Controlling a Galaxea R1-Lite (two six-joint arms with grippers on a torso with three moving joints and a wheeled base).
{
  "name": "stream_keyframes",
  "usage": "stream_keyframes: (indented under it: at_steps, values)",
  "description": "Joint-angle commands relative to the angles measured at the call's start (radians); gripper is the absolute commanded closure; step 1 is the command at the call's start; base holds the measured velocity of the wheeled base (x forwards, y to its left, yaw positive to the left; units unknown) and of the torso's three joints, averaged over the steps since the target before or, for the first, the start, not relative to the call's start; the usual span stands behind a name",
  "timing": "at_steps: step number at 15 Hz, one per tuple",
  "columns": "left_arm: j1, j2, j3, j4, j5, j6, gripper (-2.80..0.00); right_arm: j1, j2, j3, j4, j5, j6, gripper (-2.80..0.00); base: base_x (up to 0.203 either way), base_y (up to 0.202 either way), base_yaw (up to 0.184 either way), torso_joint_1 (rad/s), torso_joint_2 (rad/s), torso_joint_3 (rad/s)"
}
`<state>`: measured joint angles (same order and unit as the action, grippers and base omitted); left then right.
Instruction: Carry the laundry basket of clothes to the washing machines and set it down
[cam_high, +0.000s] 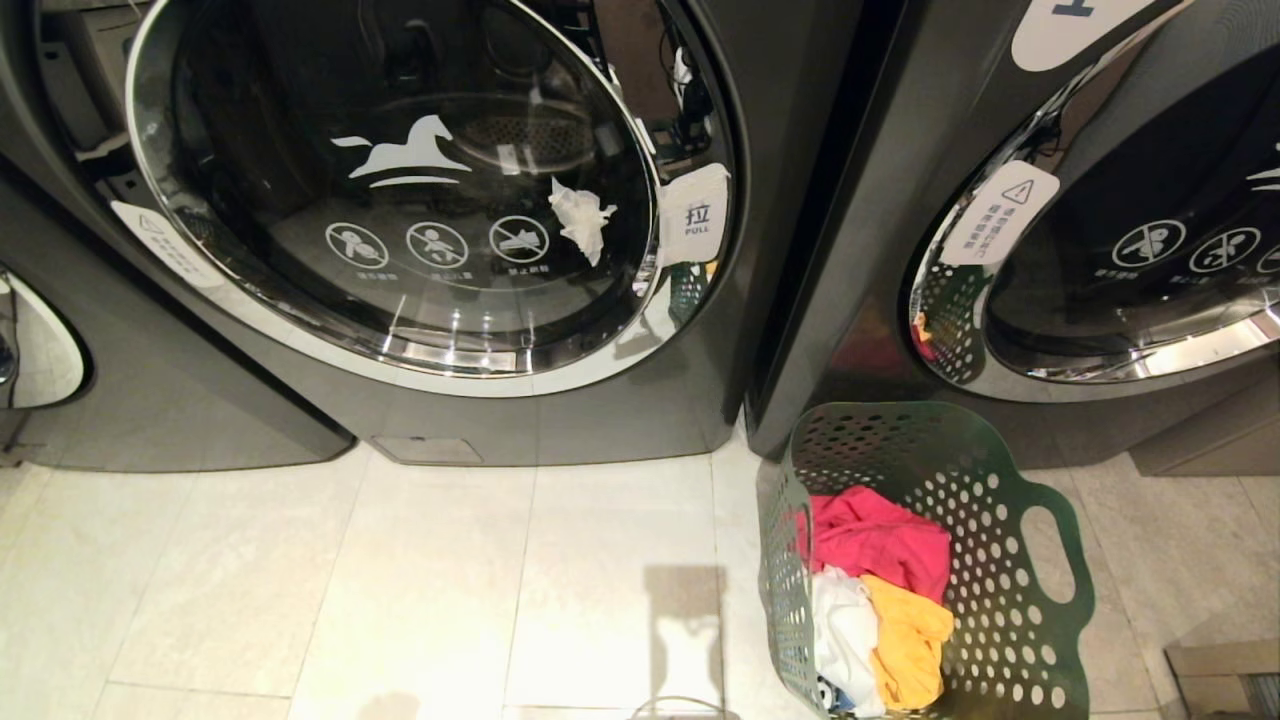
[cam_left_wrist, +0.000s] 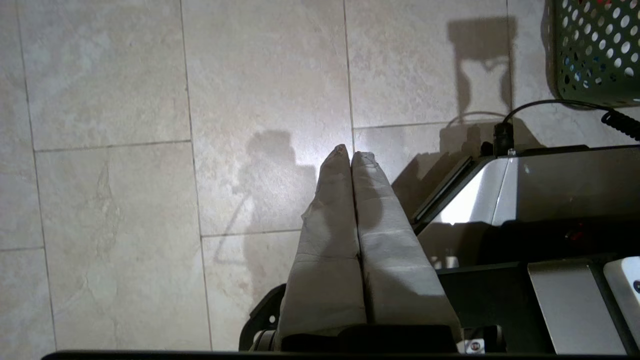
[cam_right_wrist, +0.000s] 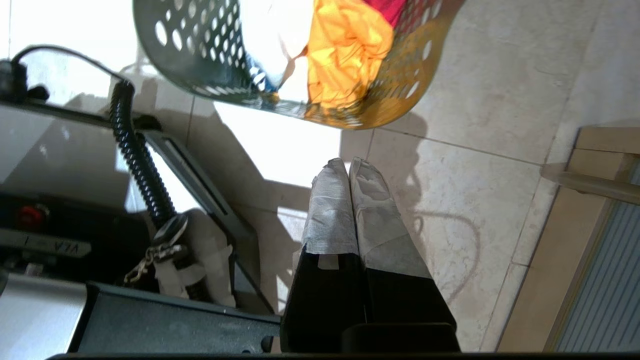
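One basket (cam_high: 1010, 560) holding three clothes (cam_high: 880, 600) stands before two washing machines (cam_high: 430, 230). Near the basket, left gripper (cam_left_wrist: 351, 153) and right gripper (cam_right_wrist: 348, 162) are pressed together, empty.

Tile floor (cam_high: 450, 590): laundry basket (cam_high: 1010, 600), washing machines (cam_high: 560, 400).

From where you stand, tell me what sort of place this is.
Probably a self-service laundrette: two big front-loading washing machines side by side with warning pictograms, a numbered label, and a laundry basket of clothes on the tiled floor.
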<state>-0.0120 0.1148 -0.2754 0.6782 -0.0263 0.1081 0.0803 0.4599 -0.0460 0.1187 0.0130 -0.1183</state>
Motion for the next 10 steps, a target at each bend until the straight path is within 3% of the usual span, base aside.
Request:
stream_keyframes:
  at_steps: [1,3,8,10]
  values:
    - [0.008,-0.126,-0.001,0.022,-0.012,0.032,0.0,-0.06,-0.063,0.0,0.001,-0.001,0.0,0.0,0.0,0.0,0.0,0.0,0.0,0.0]
    - [0.011,-0.115,-0.001,0.02,-0.024,0.05,0.0,-0.107,-0.123,0.001,-0.001,-0.004,0.002,0.0,0.0,0.0,0.0,0.0,0.0,0.0]
    - [0.011,-0.115,-0.003,0.001,-0.032,0.053,0.0,-0.097,-0.324,0.002,-0.004,-0.003,-0.002,0.0,0.0,0.0,0.0,0.0,0.0,0.0]
    - [0.011,-0.115,0.021,-0.102,-0.029,0.048,0.0,-0.09,-0.443,0.003,-0.005,-0.001,-0.002,0.0,0.0,0.0,0.0,0.0,0.0,0.0]
